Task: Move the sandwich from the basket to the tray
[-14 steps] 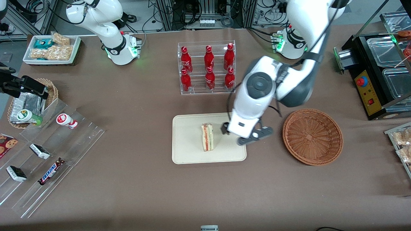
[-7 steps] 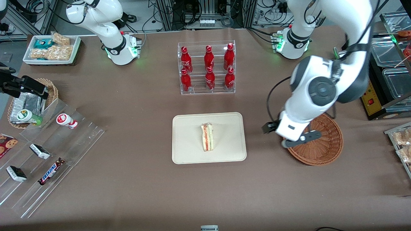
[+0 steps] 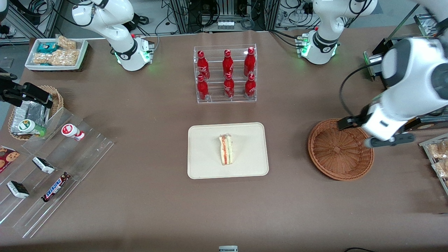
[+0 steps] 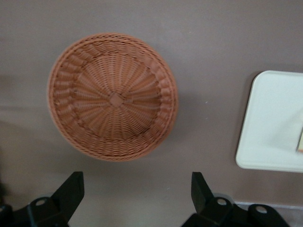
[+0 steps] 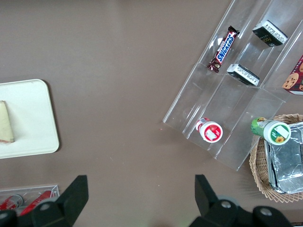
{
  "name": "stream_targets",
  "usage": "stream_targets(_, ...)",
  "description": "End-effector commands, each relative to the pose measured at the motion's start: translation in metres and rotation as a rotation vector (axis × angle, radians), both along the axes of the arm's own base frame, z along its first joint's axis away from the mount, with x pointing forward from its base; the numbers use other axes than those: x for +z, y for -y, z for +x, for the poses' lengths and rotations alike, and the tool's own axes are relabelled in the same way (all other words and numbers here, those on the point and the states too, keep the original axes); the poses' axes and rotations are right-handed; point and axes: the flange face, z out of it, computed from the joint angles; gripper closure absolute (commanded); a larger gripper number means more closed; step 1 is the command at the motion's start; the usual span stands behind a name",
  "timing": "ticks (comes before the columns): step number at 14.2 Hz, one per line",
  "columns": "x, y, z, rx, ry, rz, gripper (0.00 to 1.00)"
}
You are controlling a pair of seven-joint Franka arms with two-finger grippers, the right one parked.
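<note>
Soft pale bread in slick clear wrap: the sandwich (image 3: 226, 149) rests on the tray (image 3: 206, 164), and I judge it light and squashable (best taken by its flat bread faces, gently). Toward the working arm's end sits the basket (image 3: 340, 149), bare inside. My jaws (image 4: 137, 191) hover above the bench just beside it, spread wide, holding nothing.
</note>
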Motion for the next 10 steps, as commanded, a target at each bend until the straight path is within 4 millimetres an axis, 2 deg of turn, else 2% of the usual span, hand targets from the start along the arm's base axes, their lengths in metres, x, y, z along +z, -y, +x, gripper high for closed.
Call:
stream_targets(1,0.032,-0.021,-0.023,-0.082,0.01,-0.005,0.0)
stream_targets(6,0.095,-0.025,-0.017,-0.129,0.117,-0.01,0.0)
stream_targets(7,0.109,-0.031,-0.018,-0.116,0.128,-0.019,0.0)
stream_targets(9,0.128,-0.033,-0.02,-0.113,0.14,-0.025,0.0)
stream_targets(10,0.131,-0.033,-0.022,-0.113,0.136,-0.027,0.0)
